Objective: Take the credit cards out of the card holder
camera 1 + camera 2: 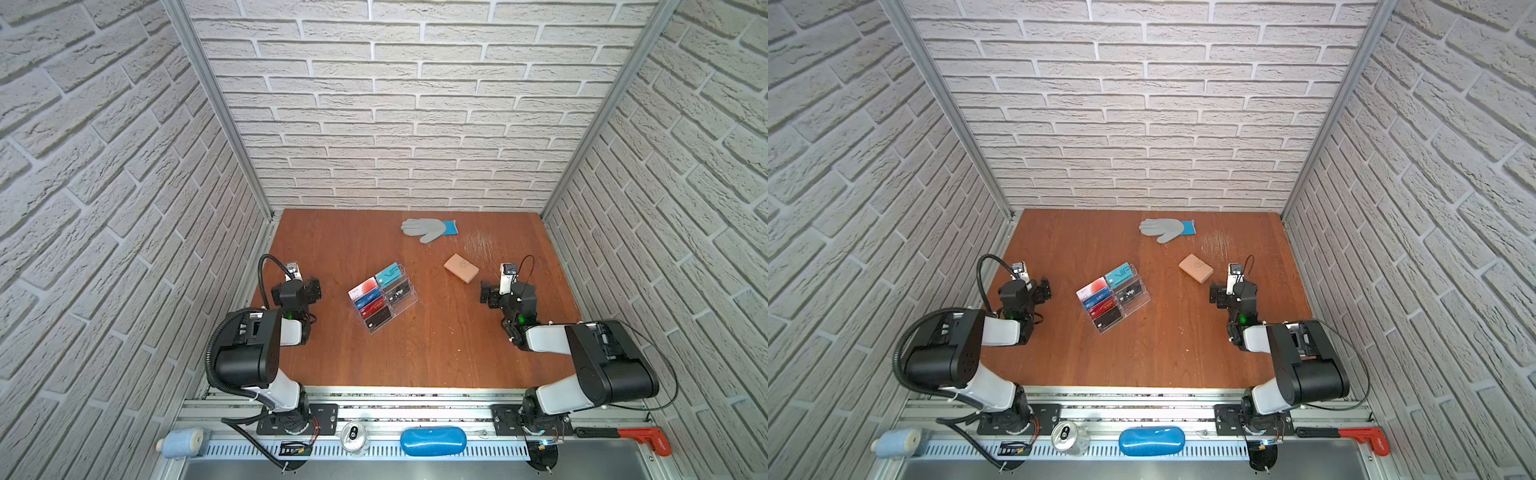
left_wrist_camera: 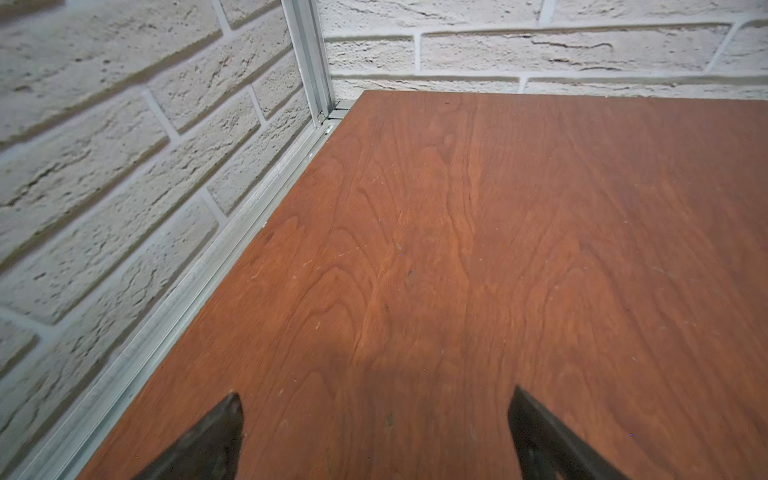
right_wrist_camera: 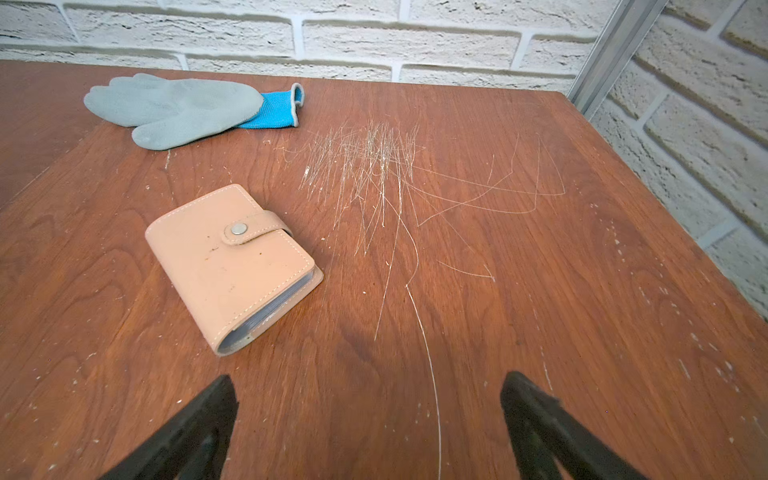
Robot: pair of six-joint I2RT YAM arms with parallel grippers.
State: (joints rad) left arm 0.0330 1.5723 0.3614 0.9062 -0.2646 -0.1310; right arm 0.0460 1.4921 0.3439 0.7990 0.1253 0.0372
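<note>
Grey work glove (image 1: 428,228), blue cuff, lying flat near the far edge of the wooden table (image 1: 436,357). Clear acrylic tiered stand (image 1: 406,302), mid-table. Scratch patch (image 3: 374,166). Front rail: blue roll (image 1: 183,442), drink can (image 1: 354,436), blue hard case (image 1: 432,441), red-handled tool (image 1: 646,438).

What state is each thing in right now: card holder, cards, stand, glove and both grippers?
card holder: folded shut, strap snapped, flat on the table.
credit cards: slotted in the clear stand's tiers.
clear stand: standing on the table, holding cards.
glove: lying flat, untouched.
left gripper: open, empty.
right gripper: open, empty.
</note>
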